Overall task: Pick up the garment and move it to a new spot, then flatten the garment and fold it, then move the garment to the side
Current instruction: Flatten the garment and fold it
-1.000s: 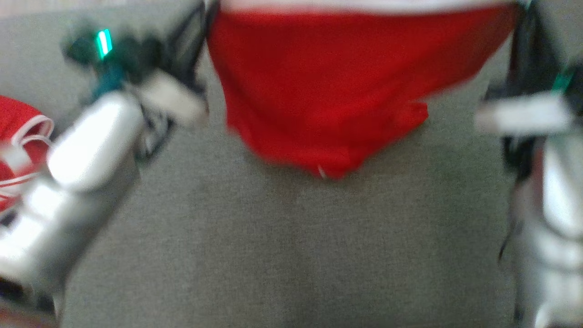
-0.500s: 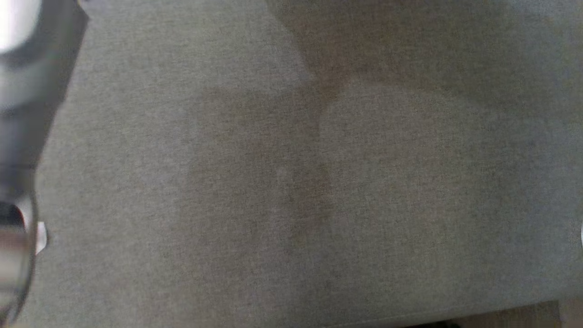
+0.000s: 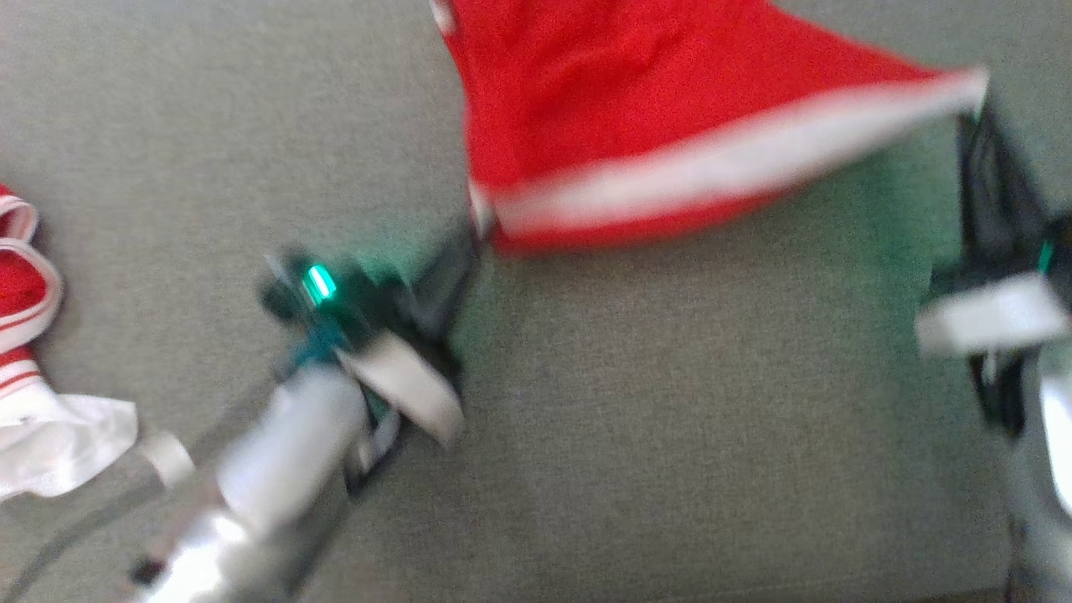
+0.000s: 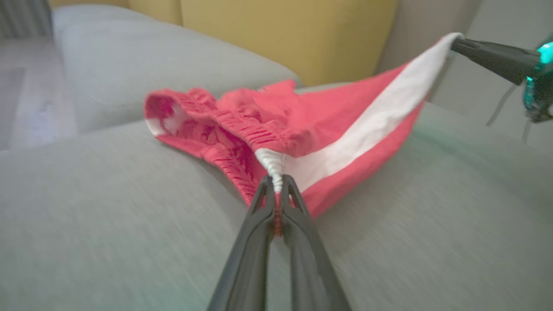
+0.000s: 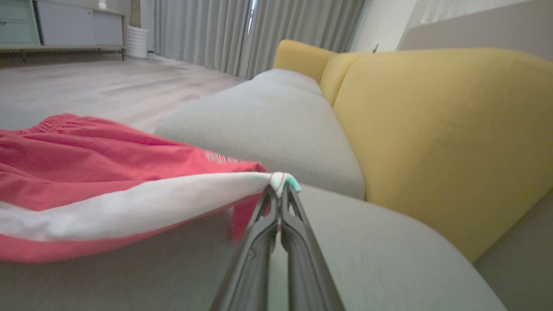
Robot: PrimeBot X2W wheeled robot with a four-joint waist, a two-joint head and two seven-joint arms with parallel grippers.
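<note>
Our left jaws are clenched on the white end of the waistband (image 4: 270, 163) of the red shorts (image 4: 328, 112). Our right jaws are clenched on the far end of the white stripe (image 5: 129, 203). In the head view the shorts stretch between them, from near the centre out to 2 o'clock, over the grey sofa seat (image 3: 670, 419). A second red and white garment (image 3: 25, 293) lies at 9 o'clock.

Grey sofa seat (image 5: 276, 116), yellow backrest (image 5: 440, 129), wooden floor (image 5: 86, 86), grey curtains (image 5: 259, 34).
</note>
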